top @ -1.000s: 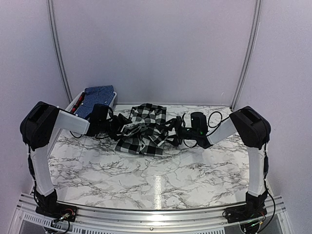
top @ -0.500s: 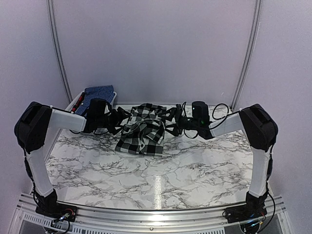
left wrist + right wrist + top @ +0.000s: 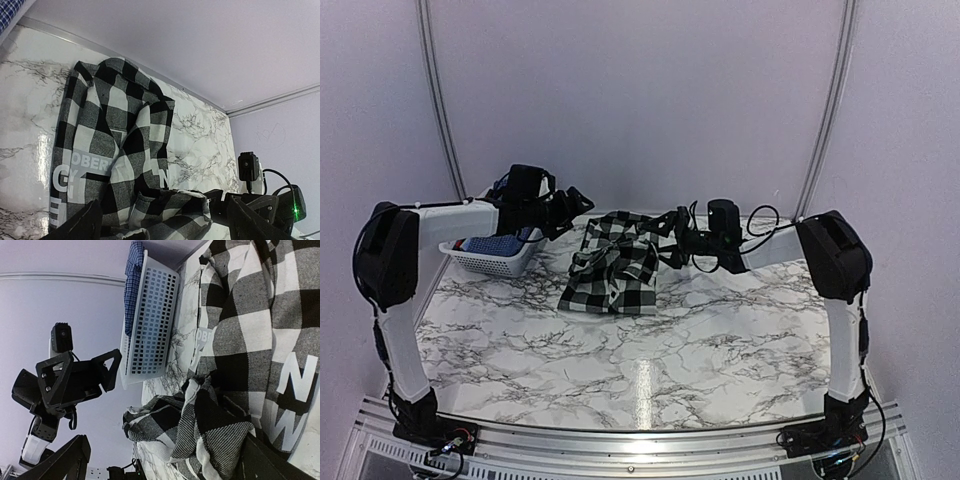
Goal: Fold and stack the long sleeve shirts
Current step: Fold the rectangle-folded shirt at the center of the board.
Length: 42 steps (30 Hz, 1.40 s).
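While left end effector and right end effector both gape, holding nothing, checked shirt lies bunched on worktop between them, just beside right one. Long axis runs far wall to near edge, near end skewed left.

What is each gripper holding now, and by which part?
Nothing, it seems. The left gripper hangs open and empty; the right gripper is open, the bunched edge of the checked shirt lying loose beside its fingers.
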{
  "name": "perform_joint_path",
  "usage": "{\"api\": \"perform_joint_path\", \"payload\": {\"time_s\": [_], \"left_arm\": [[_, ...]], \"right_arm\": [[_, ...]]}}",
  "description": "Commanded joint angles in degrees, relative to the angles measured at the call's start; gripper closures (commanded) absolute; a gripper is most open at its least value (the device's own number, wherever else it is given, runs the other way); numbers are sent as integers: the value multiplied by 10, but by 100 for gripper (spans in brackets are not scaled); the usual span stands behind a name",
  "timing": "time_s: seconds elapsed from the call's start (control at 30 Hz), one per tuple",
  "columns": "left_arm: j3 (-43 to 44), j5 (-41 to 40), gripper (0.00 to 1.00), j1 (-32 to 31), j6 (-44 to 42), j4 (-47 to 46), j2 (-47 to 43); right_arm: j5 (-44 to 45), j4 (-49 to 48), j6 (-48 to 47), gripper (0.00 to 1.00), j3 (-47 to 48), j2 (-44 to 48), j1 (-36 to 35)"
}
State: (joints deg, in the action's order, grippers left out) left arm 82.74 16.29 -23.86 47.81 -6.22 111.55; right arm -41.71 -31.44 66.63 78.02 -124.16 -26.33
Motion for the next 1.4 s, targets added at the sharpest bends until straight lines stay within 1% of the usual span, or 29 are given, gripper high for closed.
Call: {"api": "perform_joint_path", "payload": {"time_s": [0.0, 0.07, 0.1, 0.2, 0.27, 0.33, 0.4, 0.47, 0.5, 0.6, 0.67, 0.87, 1.0, 1.07, 1.13, 1.23, 1.3, 1.37], "left_arm": [[-6, -42, 11, 1, -94, 109, -57], [-34, -49, 14, -4, -118, 127, -92], [-54, -55, 17, -10, -126, 134, -113], [-122, -65, 32, -32, -142, 143, -172], [-169, -77, 42, -60, -150, 147, -206], [-199, -81, 51, -87, -147, 147, -219], [-220, -93, 61, -112, -140, 146, -221], [-231, -104, 71, -129, -133, 139, -210], [-234, -105, 75, -134, -129, 133, -202], [-227, -109, 78, -137, -121, 113, -168], [-204, -121, 80, -137, -123, 106, -140], [-95, -142, 82, -125, -124, 105, -40], [-30, -150, 81, -99, -120, 109, 10], [6, -149, 81, -86, -122, 120, 38], [47, -137, 81, -74, -130, 130, 72], [123, -92, 78, -64, -155, 140, 132], [178, -77, 78, -62, -171, 162, 165], [211, -74, 78, -62, -177, 178, 175]], "right_arm": [[-4, -4, 21, 5, 28, -20, 6], [-1, -4, 22, 5, 24, -18, 6], [1, -3, 21, 5, 22, -15, 6], [9, 0, 17, 5, 14, -7, 6], [15, 9, 5, 5, 11, 1, 5], [23, 30, -18, 5, 12, 10, 6], [33, 71, -54, 5, 24, 16, 6], [44, 110, -93, 4, 38, 19, 6], [52, 125, -112, 4, 42, 22, 5], [64, 156, -157, 4, 49, 34, 5], [69, 173, -177, 4, 51, 42, 5], [112, 249, -259, 4, 53, 78, 3], [159, 321, -324, 4, 43, 114, -10], [192, 363, -357, 6, 34, 133, -25], [227, 385, -386, 10, 14, 152, -44], [249, 388, -401, 18, -24, 174, -66], [269, 396, -415, 25, -39, 178, -81], [289, 409, -426, 35, -46, 175, -96]]}}
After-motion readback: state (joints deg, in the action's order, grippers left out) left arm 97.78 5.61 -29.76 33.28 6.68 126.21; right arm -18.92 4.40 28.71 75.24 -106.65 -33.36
